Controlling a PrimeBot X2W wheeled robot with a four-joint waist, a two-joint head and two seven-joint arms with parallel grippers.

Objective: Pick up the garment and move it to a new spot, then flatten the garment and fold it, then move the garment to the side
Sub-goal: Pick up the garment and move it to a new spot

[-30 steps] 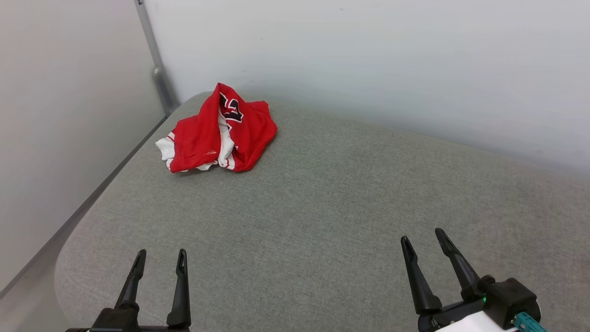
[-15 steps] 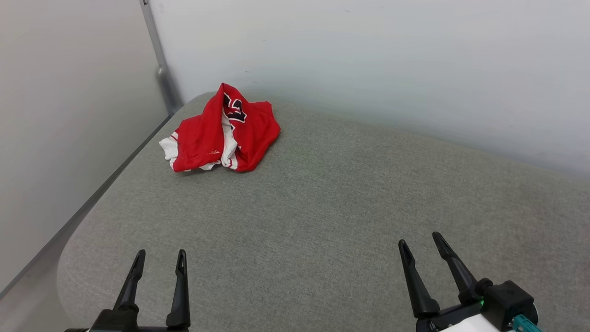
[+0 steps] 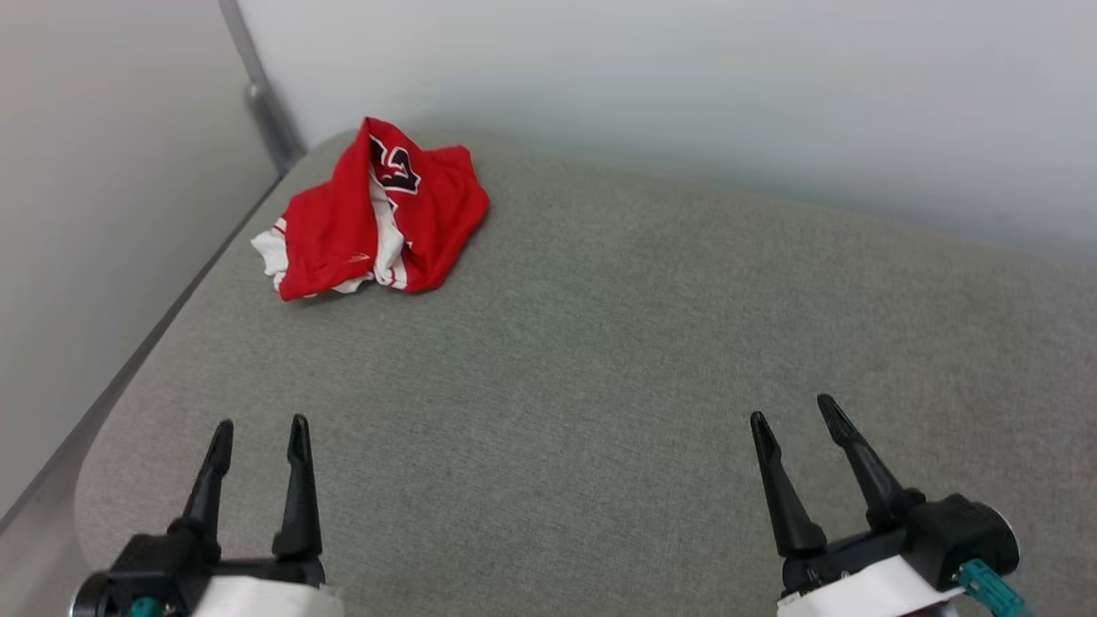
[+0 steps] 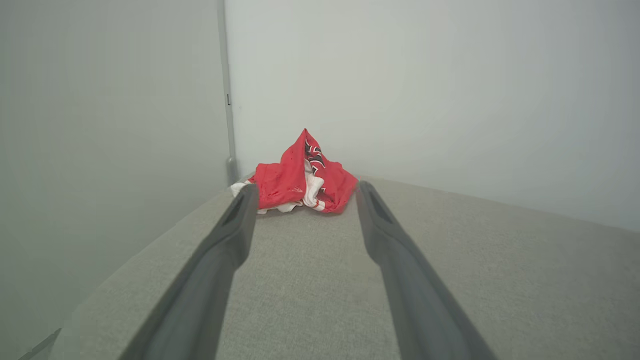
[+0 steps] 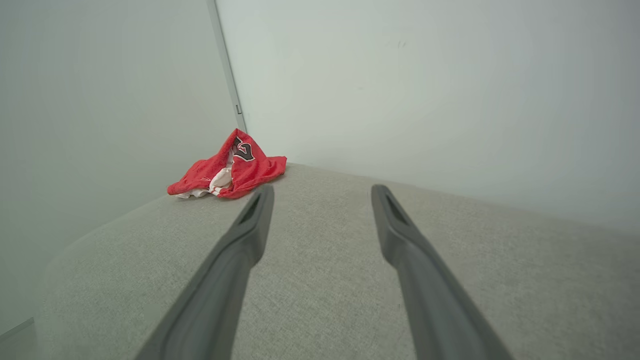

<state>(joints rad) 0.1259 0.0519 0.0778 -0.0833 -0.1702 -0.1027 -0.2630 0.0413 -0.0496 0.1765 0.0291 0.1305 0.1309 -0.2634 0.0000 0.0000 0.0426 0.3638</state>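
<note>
Garment (image 3: 377, 218) lies crumpled at the 11 o'clock corner of the cushion (image 3: 583, 343), long axis roughly 8-to-2 o'clock. It is at 1 o'clock from the left tool (image 3: 260, 422) and 10 o'clock from the right tool (image 3: 791, 407); the left is nearer. Both tools gape, empty. Since the earlier frame the camera has shifted; the heap's shape is unchanged.

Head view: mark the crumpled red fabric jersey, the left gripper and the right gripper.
Crumpled red fabric jersey (image 3: 330, 227), head view, on its broad red panel left of the white strip.
Left gripper (image 3: 261, 422), head view, midway between its two dark fingertips.
Right gripper (image 3: 793, 409), head view, midway between its fingertips.
</note>
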